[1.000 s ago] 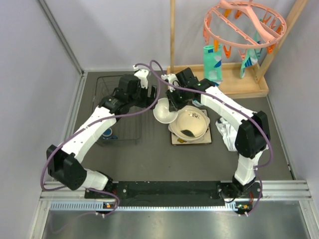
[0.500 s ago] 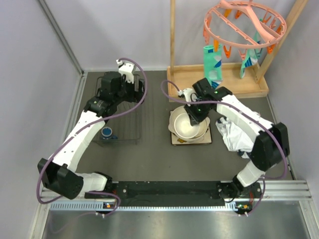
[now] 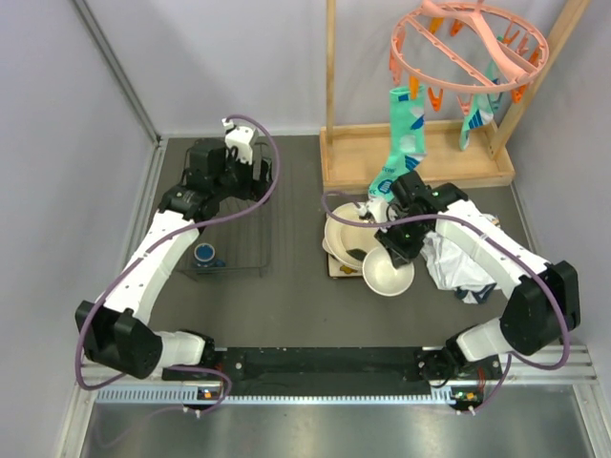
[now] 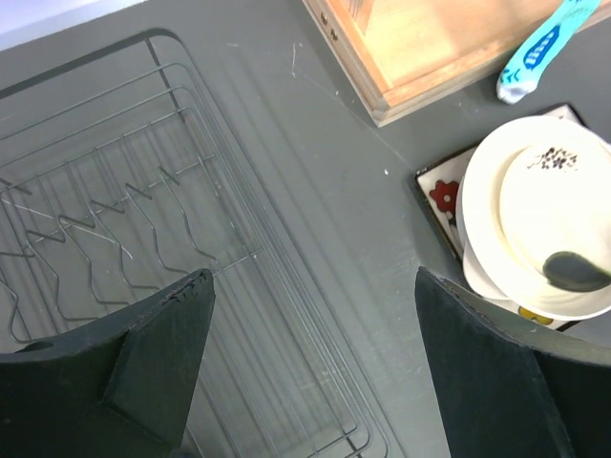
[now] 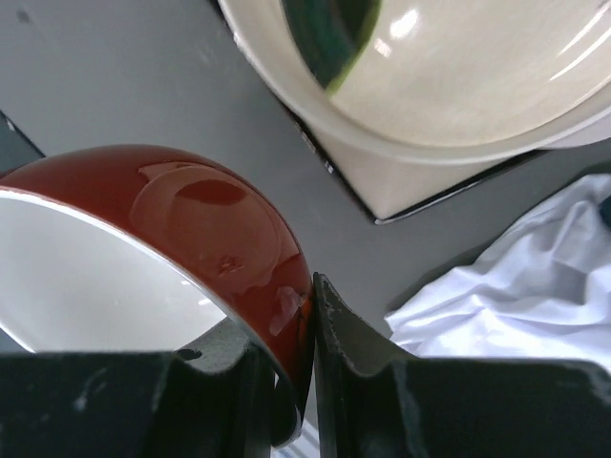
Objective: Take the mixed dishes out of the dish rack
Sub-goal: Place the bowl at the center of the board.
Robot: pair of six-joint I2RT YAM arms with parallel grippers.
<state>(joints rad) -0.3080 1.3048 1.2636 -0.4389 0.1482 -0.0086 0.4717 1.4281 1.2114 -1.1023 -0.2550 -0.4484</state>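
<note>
The black wire dish rack lies at the left, its tines bare in the left wrist view. A dark blue mug sits at its near end. My left gripper hovers open over the rack's far end, holding nothing. My right gripper is shut on the rim of a small bowl, white inside and glossy red outside, just near-right of the stack. The large cream dishes are stacked on the square floral plate.
A crumpled white cloth lies right of the stack, close to the held bowl. A wooden frame with a pink peg hanger stands at the back right, and a teal sock hangs down toward the stack.
The bowl was between both grippers beside the rack. My left gripper drew back over the rack. My right arm carried the bowl over the stack to its near-right side.
</note>
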